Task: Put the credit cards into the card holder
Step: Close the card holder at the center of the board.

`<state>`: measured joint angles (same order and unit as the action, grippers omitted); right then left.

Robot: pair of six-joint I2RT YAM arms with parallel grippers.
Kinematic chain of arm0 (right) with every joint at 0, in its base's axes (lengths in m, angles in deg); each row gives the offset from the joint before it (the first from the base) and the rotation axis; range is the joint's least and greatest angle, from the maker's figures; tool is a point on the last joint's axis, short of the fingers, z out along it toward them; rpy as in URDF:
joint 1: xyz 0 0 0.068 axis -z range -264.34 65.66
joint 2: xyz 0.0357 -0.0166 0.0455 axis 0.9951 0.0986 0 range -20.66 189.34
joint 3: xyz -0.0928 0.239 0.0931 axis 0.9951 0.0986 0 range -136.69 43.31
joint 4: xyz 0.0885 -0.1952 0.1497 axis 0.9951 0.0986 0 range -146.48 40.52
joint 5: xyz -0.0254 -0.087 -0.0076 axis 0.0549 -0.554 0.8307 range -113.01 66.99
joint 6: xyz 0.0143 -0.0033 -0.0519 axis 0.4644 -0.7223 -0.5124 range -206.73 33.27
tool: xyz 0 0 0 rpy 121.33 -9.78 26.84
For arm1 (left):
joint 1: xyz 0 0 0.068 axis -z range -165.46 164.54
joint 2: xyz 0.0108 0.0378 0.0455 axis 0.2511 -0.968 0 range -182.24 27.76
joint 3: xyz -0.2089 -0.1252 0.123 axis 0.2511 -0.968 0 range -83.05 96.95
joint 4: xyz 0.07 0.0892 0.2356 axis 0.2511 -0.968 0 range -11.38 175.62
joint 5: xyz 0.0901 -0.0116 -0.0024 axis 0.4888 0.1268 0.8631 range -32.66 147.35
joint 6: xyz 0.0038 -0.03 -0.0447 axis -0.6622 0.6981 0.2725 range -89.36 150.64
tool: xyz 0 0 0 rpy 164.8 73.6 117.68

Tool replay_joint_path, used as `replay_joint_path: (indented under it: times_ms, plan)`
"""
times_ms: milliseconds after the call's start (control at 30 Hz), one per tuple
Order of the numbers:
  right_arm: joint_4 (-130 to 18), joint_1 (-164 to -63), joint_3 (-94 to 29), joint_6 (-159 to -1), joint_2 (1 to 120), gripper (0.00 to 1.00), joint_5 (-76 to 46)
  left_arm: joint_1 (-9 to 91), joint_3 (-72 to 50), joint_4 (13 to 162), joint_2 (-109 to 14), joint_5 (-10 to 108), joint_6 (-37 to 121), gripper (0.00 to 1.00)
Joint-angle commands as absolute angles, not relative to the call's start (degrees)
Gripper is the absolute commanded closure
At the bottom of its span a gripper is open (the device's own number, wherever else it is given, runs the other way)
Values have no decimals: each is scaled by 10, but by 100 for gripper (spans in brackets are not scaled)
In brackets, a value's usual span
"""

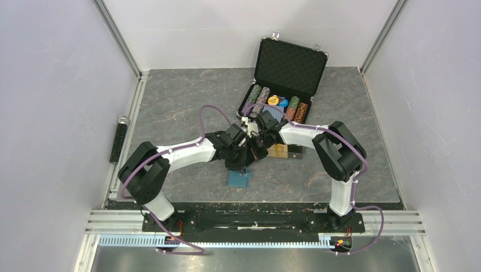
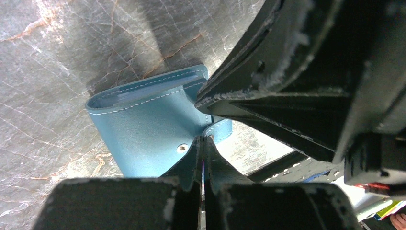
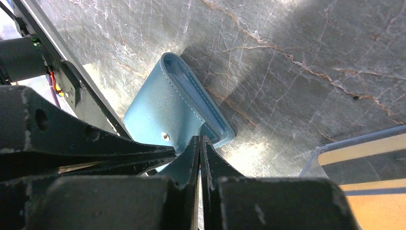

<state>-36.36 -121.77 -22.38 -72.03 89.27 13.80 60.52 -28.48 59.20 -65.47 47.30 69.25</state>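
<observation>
On the grey marbled desk (image 1: 170,102), my left tool (image 2: 203,146) and right tool (image 3: 200,143) sit closed, seemingly pinching the card holder (image 2: 143,129) just ahead.

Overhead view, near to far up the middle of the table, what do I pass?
First the teal leather card holder, orange and black credit cards, rows of striped poker chips, upright foam-lined lid of the black case.

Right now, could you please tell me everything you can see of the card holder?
The card holder is a teal-blue, leather-looking wallet with pale stitching and a metal snap stud, folded, on or just above the marbled table. The left gripper and right gripper, jaws shut, meet its tab edge; whether they pinch it is unclear.
</observation>
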Motion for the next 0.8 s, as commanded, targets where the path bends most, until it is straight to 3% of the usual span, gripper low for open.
replay_joint_path:
  times_ms: [0, 767]
  plan:
    - [-381, -1225, -244, -725, 905, 100, 146, 602, -284, 608, -645, 460, 703, 98]
    - [-334, -1227, -258, -751, 911, 100, 86, 566, -326, 592, -587, 477, 712, 98]
